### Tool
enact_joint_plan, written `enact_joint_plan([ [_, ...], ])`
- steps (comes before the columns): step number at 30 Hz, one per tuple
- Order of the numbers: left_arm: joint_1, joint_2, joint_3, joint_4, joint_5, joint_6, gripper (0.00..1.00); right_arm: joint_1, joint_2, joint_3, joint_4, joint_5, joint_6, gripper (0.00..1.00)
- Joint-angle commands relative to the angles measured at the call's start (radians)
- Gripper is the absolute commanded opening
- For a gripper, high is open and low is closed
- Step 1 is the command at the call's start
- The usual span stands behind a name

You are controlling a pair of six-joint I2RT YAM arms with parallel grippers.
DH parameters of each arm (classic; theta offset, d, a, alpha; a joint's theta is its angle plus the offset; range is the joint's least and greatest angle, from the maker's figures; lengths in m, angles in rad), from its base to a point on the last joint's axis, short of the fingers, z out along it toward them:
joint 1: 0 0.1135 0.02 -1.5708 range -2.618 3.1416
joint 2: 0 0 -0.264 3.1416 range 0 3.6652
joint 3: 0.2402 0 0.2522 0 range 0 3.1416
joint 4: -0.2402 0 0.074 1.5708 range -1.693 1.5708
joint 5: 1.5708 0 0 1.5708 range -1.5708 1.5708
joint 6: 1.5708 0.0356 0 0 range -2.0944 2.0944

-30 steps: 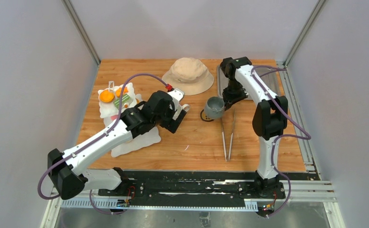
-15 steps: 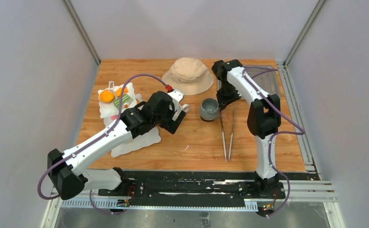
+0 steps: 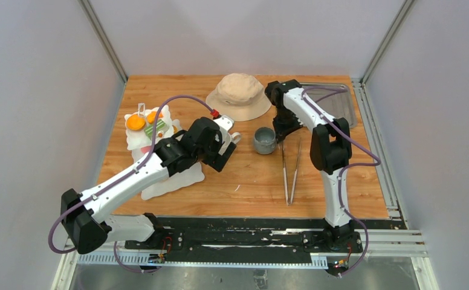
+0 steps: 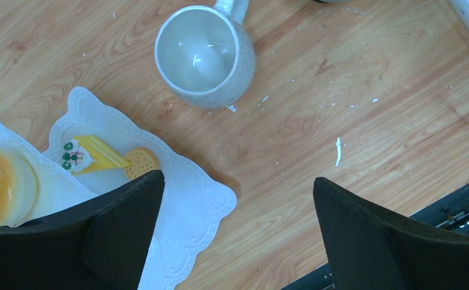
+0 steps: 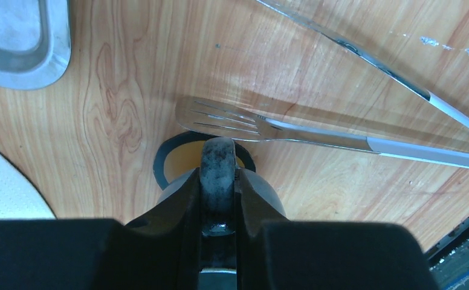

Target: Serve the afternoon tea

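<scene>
We judged the serving half done: toy pastries (image 3: 136,122) sat on the tiered stand (image 3: 162,186), right jaws pinched the grey mug (image 3: 264,139) by its handle at mid-table, and left jaws hung spread above the unplaced white mug (image 4: 203,55).

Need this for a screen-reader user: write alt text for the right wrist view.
The right gripper is shut on the handle of the grey mug, seen close up over the wooden table. Just beyond lie the long metal tongs, with a corner of a metal tray at the upper left.
</scene>
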Motion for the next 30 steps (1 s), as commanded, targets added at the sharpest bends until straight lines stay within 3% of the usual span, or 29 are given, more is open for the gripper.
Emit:
enact_joint_plan([
  [1, -0.007, 0.001, -0.006, -0.001, 0.005, -0.001, 0.98, 0.003, -0.049, -0.040, -0.040, 0.065, 0.072, 0.01],
  [8, -0.008, 0.013, -0.004, 0.001, 0.016, -0.004, 0.98, -0.029, -0.109, -0.141, -0.018, 0.113, 0.095, 0.01],
  [30, -0.007, 0.025, -0.006, -0.007, 0.029, -0.010, 0.98, -0.029, -0.056, -0.134, 0.098, -0.008, 0.022, 0.01],
])
